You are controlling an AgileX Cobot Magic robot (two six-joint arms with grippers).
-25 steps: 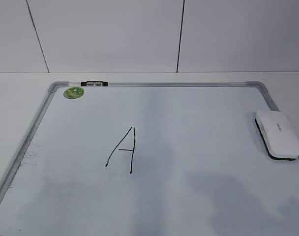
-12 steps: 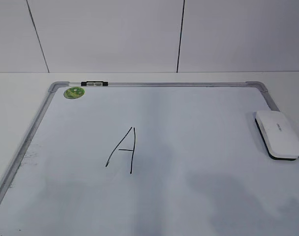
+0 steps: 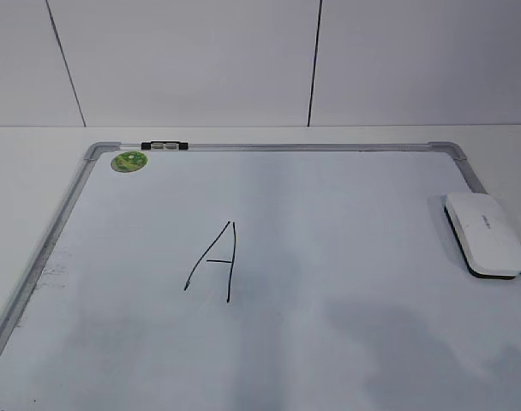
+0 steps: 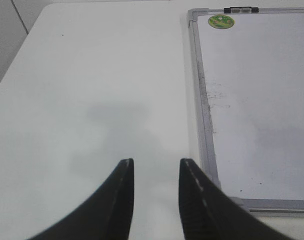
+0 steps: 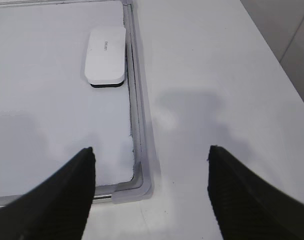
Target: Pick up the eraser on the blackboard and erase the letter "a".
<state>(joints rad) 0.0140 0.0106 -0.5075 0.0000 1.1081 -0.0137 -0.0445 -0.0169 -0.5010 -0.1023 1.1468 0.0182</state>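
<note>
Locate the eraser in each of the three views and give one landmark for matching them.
Exterior view: the eraser lies at the right edge of the board, against the frame.
Left wrist view: not in it.
Right wrist view: the eraser sits upper left of centre, just inside the frame's right rail.
Shared landmark: the grey frame, seen in all three; the green magnet links exterior and left wrist.

A plain white table (image 3: pixel 38 163) fills the scene, its matte top bare at the sides and carrying soft grey shadows. Behind it stands a white panelled wall (image 3: pixel 183 60) — large flat panels divided by thin dark seams, one upright, one slanted. The light is even and diffuse — no hard glare anywhere.
</note>
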